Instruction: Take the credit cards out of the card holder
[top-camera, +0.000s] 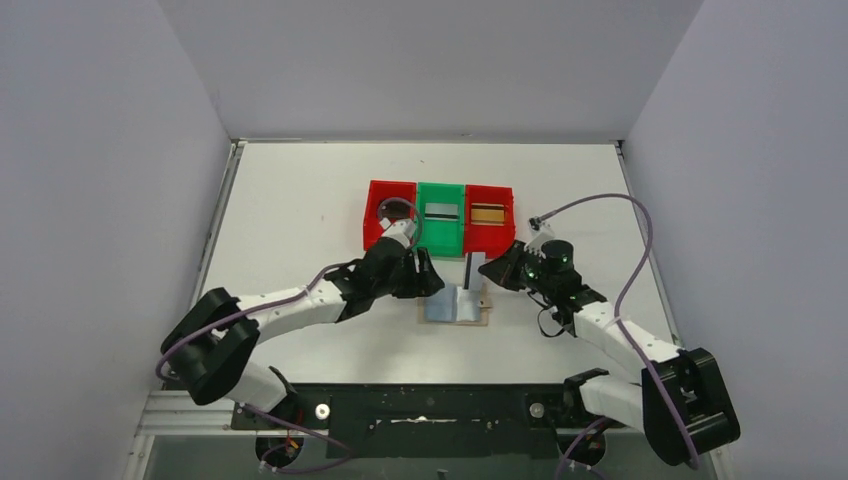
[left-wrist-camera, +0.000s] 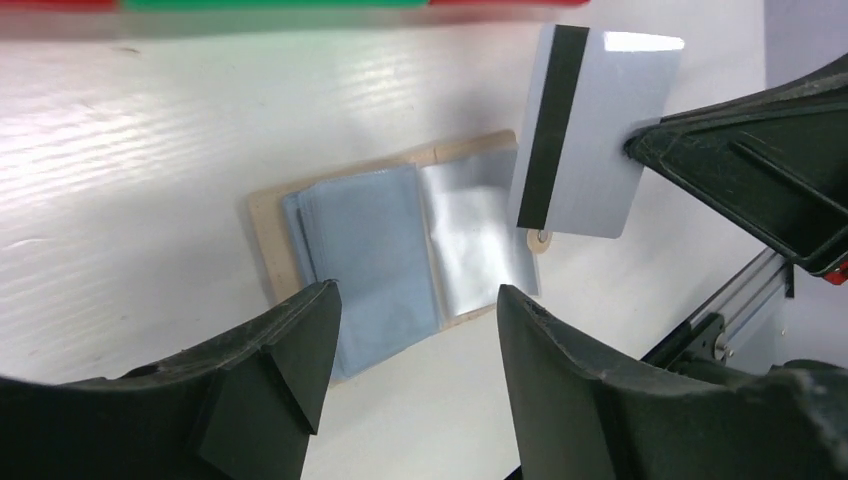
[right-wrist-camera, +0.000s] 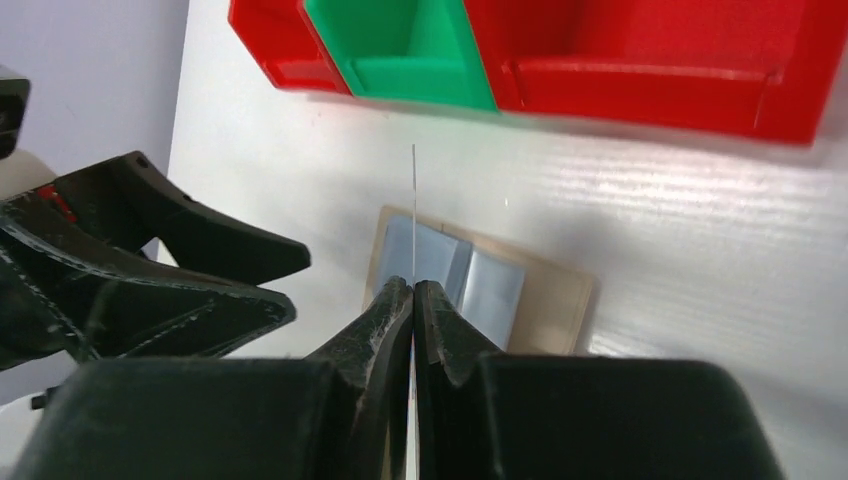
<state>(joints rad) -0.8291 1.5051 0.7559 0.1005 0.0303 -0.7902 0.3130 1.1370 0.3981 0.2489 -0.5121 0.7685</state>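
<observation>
The white table (top-camera: 300, 200) carries a row of three bins at 12 o'clock from the work spot: a red bin (top-camera: 390, 215), a green bin (top-camera: 441, 232) with a grey card (top-camera: 441, 210) in it, and a second red bin (top-camera: 489, 232) with a gold-brown card (top-camera: 488, 213).

The left end effector (left-wrist-camera: 415, 310) hovers at about 10 o'clock of the card holder (left-wrist-camera: 380, 250), its jaws well apart and gripping nothing. The right end effector (right-wrist-camera: 413, 292), at about 2 o'clock of the holder, is clamped tight on a silver-grey card (left-wrist-camera: 600, 130).

The card holder lies open and flat on the table, light blue sleeves up. The silver-grey card stands upright on edge just above it, black stripe showing, apparently clear of the sleeve.

The step in hand looks like extraction just finished. Next, the right arm likely has to carry the card toward 12 o'clock and release it over a bin, though whether the first red one is free cannot be told.
</observation>
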